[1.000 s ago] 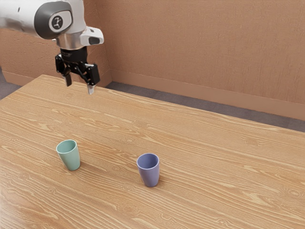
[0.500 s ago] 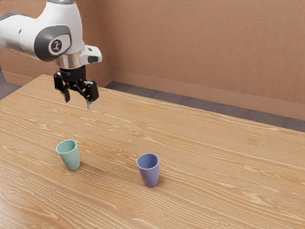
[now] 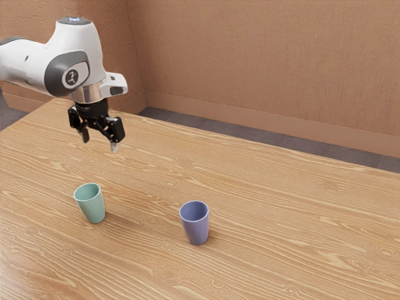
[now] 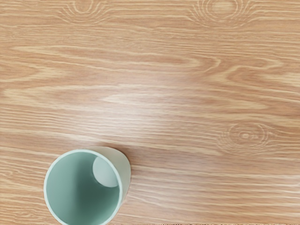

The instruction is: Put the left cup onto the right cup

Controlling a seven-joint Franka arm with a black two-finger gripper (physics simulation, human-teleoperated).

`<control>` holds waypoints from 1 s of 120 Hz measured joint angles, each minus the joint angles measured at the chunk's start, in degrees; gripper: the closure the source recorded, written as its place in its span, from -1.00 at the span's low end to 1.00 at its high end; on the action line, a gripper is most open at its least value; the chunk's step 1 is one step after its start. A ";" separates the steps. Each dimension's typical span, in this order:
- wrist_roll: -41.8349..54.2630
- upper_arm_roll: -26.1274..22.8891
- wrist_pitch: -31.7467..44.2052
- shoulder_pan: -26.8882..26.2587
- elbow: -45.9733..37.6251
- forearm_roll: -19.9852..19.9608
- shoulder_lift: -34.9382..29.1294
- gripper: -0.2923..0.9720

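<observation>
White arm (image 3: 37, 59) in from the exterior view's left, black claw (image 3: 99, 142) downward, agape and empty

No readable txt, nos. or brand names. Only sign: small white emblem (image 3: 73, 76) on grey joint cap (image 3: 62, 62) of the arm (image 3: 25, 59). Its shape is too small to tell.

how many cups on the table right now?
2. A pale green tapered cup stands upright toward the exterior view's left; a purple tapered cup stands upright to its right, apart from it. Both on the wooden table; none looks hidden.
</observation>
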 joint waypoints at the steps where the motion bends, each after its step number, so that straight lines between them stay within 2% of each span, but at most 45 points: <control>1: 0.09 0.01 0.07 0.04 -0.07 0.00 0.00 -0.54; 48: 4.43 1.47 3.76 0.27 -4.94 0.02 -0.20 -0.54; 120: 7.44 1.60 8.99 0.80 -14.94 -0.05 -4.93 -0.54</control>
